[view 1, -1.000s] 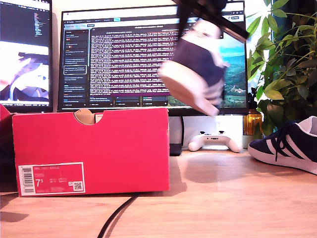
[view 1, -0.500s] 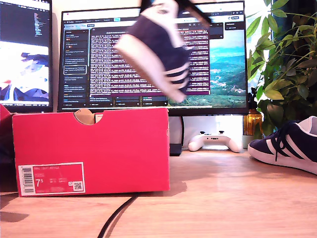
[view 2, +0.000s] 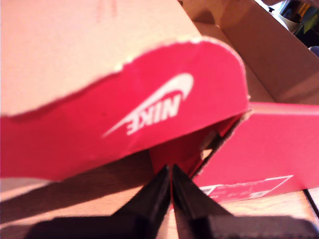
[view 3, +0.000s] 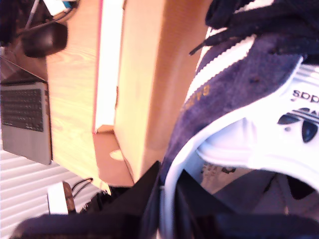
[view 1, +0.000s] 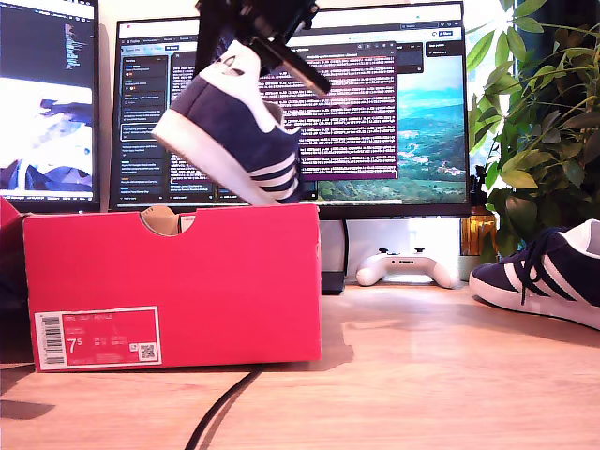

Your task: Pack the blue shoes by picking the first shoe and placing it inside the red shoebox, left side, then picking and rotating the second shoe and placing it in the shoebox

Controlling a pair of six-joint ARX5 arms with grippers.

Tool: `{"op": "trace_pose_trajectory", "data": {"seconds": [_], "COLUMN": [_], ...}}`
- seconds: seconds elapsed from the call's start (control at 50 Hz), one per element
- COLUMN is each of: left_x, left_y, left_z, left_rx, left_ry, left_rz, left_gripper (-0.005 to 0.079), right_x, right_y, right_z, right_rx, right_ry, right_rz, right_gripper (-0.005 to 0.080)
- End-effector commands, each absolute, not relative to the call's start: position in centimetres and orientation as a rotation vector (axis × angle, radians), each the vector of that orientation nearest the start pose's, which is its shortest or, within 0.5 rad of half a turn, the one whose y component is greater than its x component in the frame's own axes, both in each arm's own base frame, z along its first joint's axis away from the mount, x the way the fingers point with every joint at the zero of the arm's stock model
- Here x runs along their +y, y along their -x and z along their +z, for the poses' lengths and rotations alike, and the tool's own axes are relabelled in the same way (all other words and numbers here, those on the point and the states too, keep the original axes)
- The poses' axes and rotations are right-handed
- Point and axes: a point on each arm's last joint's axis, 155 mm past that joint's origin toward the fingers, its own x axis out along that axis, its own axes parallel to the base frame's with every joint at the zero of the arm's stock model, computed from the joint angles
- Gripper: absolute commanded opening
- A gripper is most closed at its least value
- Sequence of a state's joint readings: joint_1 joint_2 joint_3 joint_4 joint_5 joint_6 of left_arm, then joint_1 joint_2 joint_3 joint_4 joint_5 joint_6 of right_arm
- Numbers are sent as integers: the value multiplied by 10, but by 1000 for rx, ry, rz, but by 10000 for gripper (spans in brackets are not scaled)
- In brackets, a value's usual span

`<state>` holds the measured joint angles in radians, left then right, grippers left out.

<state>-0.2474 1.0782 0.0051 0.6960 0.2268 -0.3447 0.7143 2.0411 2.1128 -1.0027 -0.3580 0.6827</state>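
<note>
- Exterior view: a red shoebox (view 1: 173, 286) stood on a wooden desk (view 1: 422, 375) toward the exterior view's left, its short end facing the camera, with a white label (view 1: 97, 337) reading 7.5 low on that face and a half-round notch in the top edge.
- Exterior view: one blue shoe (view 1: 230, 131) hung in the air above the box, tilted, toe down and close to the box's top edge, heel raised, white sole turned toward the exterior view's left; three white stripes showed on its side.
- Exterior view: my second gripper (view 1: 246, 52) held that shoe by the heel collar from above; only the dark arm hardware showed at the top of the picture.
- Exterior view: the other blue shoe (view 1: 544, 277) lay on the desk at the exterior view's right edge, well apart from the box, upright on its sole.
- Exterior view: behind stood two monitors (view 1: 291, 103), a white game controller (view 1: 408, 267) and a leafy plant (view 1: 539, 112); a black cable (view 1: 220, 408) ran under the box toward the camera.
- First wrist view: my first gripper (view 2: 171, 181) had its fingers pressed together with nothing between them; just ahead lay a red box flap (view 2: 149, 114) bearing a white Nike logo, and past it the box's open cardboard interior.
- Second wrist view: my second gripper (view 3: 167, 191) pinched the white-lined heel collar of the shoe (view 3: 249, 84) between its fingers, clamped on it; below lay the box's brown inside (view 3: 149, 74); a laptop (view 3: 25, 124) sat beside the box on the desk.
</note>
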Motion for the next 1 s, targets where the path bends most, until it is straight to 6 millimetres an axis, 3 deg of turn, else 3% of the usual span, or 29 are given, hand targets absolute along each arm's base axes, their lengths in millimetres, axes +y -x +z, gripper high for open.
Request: {"op": "trace_pose_trajectory", "data": {"seconds": [0.0,0.4,0.68,0.98], "left_x": [-111,-111,-114,-116], "left_y": [-267,-267,-266,-265], "left_z": [46,46,46,46], "left_rx": [488,488,491,495], "left_ry": [324,325,327,329], "left_rz": [-397,-397,-410,-424], "left_gripper": [-21,-21,-21,-21], "right_x": [403,426,450,443], "right_y": [-357,-368,-372,-386], "right_z": [236,228,204,166], "right_rx": [1197,1145,1096,1063], "right_ry": [-399,-403,-322,-174], "right_rz": [661,702,723,618], "right_gripper": [-11,-11,-11,-11]}}
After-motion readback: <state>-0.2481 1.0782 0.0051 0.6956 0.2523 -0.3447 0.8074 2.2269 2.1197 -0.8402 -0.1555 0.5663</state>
